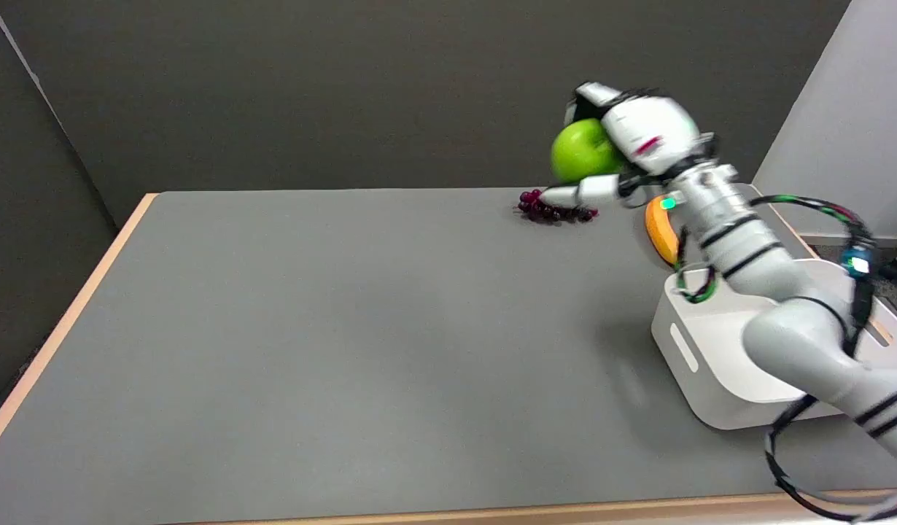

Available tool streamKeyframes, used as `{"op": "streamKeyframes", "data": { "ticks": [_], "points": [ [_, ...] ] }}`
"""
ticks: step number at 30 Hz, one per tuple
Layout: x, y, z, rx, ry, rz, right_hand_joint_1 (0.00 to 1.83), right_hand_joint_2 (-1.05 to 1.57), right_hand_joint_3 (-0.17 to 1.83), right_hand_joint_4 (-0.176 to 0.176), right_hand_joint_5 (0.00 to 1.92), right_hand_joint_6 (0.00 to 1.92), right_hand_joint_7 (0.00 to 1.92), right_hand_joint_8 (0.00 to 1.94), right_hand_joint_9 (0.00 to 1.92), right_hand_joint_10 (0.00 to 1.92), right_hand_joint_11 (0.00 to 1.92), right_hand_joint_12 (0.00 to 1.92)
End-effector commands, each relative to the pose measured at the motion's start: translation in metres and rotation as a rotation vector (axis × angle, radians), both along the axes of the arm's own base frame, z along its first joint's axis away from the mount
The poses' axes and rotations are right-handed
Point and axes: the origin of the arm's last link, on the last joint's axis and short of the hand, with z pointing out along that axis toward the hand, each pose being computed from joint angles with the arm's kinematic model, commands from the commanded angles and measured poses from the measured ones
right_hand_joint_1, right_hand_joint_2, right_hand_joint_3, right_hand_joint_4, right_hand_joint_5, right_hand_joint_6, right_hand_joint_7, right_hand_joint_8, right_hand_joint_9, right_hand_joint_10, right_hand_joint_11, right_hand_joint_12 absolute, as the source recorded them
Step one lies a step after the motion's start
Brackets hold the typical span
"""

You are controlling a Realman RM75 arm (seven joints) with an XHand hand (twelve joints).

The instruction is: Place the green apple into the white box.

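While raised above surface, right hand has fingers wrapped around green apple; apple airborne beyond white box, above purple grapes; yellow banana just behind box

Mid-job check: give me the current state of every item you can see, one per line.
right hand: raised above the table's far side, holds the green apple.
green apple: gripped, lifted off the table, not yet in the box.
white box: upright, open-topped, arm partly covering it.
purple grapes: lying on the table.
yellow banana: behind the box, partly hidden.
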Motion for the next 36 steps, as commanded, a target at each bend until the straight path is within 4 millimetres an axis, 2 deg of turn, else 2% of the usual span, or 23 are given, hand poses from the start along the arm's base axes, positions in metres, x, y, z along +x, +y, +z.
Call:
{"op": "streamKeyframes", "data": {
  "ticks": [1,3,8,10,11,19,24,25,26,27,33,36],
  "points": [
    [0.022,0.152,0.123,-0.457,-0.213,0.422,1.12,1.18,0.38,-0.108,0.48,1.62,0.69,1.74,0.76,1.88,0.57,1.92],
    [0.014,0.167,0.126,-0.500,-0.209,0.429,1.11,1.18,0.38,-0.110,0.48,1.62,0.69,1.74,0.75,1.89,0.54,1.92],
    [-0.008,0.188,0.128,-0.574,-0.223,0.424,1.14,1.18,0.38,-0.131,0.48,1.60,0.69,1.73,0.75,1.91,0.52,1.92],
    [-0.016,0.194,0.129,-0.598,-0.236,0.422,1.30,1.07,0.54,-0.171,0.47,1.55,0.66,1.67,0.71,1.92,0.52,1.92],
    [-0.022,0.197,0.131,-0.614,-0.244,0.418,1.32,1.06,0.56,-0.176,0.47,1.55,0.66,1.66,0.70,1.92,0.53,1.92],
    [-0.064,0.216,0.144,-0.749,-0.299,0.348,1.32,1.07,0.53,-0.176,0.47,1.54,0.66,1.65,0.69,1.92,0.52,1.92],
    [-0.080,0.216,0.135,-0.743,-0.306,0.305,1.32,1.08,0.52,-0.176,0.47,1.54,0.66,1.65,0.69,1.92,0.51,1.92],
    [-0.082,0.221,0.127,-0.755,-0.360,0.310,1.32,1.08,0.52,-0.176,0.47,1.54,0.66,1.65,0.69,1.92,0.52,1.92],
    [-0.080,0.240,0.109,-0.809,-0.534,0.336,1.32,1.08,0.53,-0.176,0.47,1.54,0.66,1.65,0.69,1.92,0.52,1.92],
    [-0.091,0.215,0.127,-0.756,-0.263,0.260,1.32,1.07,0.53,-0.176,0.47,1.54,0.67,1.65,0.69,1.92,0.53,1.92],
    [-0.121,0.223,0.117,-0.786,-0.239,0.191,1.33,1.00,0.65,-0.176,0.50,1.55,0.71,1.63,0.71,1.92,0.64,1.92],
    [-0.125,0.226,0.112,-0.789,-0.262,0.188,1.33,0.99,0.67,-0.176,0.51,1.56,0.71,1.64,0.71,1.92,0.65,1.92]
  ]
}}
